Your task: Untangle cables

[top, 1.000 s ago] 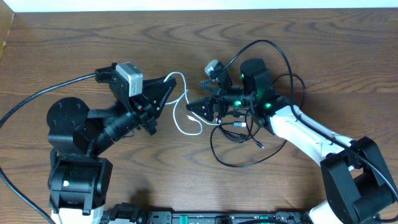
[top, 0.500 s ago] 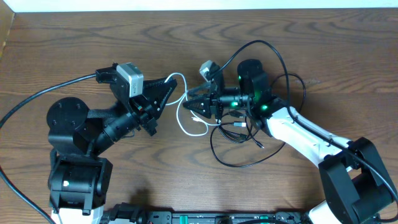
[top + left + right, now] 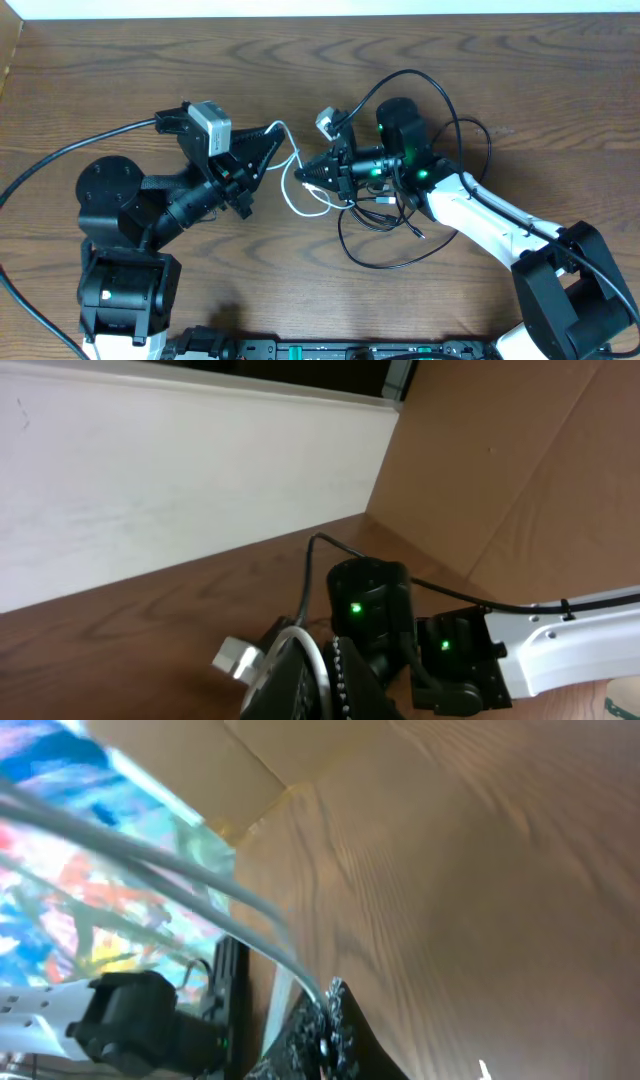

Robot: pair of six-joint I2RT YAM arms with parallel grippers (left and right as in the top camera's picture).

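Near the middle of the wooden worktop (image 3: 120, 60), the white cable (image 3: 287, 192) is pinched at two spots. The left end effector (image 3: 276, 134) is closed on its upper run, and the right end effector (image 3: 304, 173), at 4 o'clock from the left one and just beside it, is clamped on the same cord, which both wrist views show entering the jaws. A slack white loop hangs toward 6 o'clock below both tips. The black cable (image 3: 385, 267) lies in a wide thin loop at 5 o'clock from the right tip, partly under that arm. Bare wood stretches toward 12 o'clock up to the white wall (image 3: 150, 490) and a cardboard panel (image 3: 500, 450). More bare wood lies at 6 o'clock between the arm bases. A thick arm wire (image 3: 130, 125) sweeps in from the 9 o'clock edge.
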